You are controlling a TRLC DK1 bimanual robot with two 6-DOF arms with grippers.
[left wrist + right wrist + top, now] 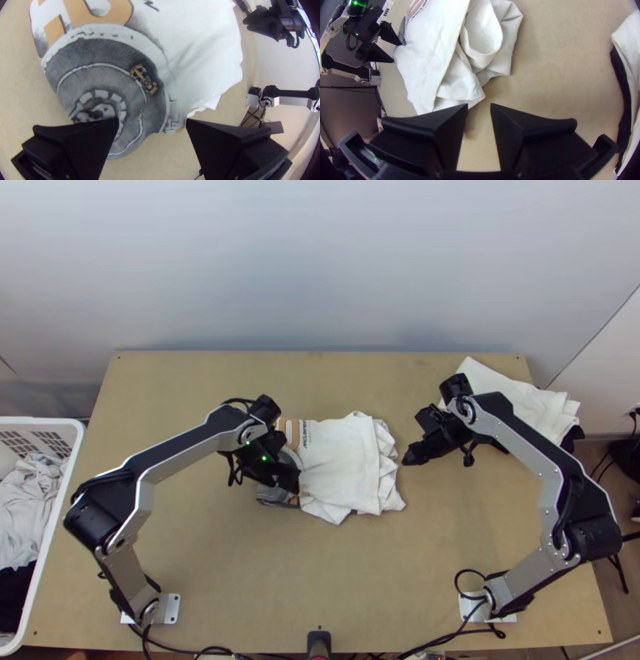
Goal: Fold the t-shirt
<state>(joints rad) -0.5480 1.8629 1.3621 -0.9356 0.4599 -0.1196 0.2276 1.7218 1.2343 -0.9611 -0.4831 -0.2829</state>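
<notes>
One broad wooden table (240, 564) fills our field of play, the left arm (180, 448) based at eight o'clock, the right arm (524, 436) at four! Out at nine, beyond the edge, sits a white basket (40, 420) of laundry (32, 500). And look at the t-shirt (344, 460), near the middle towards twelve: white, partly folded, its layers loose and rumpled around its own three o'clock side. A white cloth pile (516, 400) lies at two, dark fabric (572, 436) peeking from beneath. Left gripper (293, 484), fingers spread wide, over the shirt's eight o'clock end, right by that grey wheel print (100, 80)! Right gripper (408, 458), fingers parted, nothing between them, just off the three o'clock side!
</notes>
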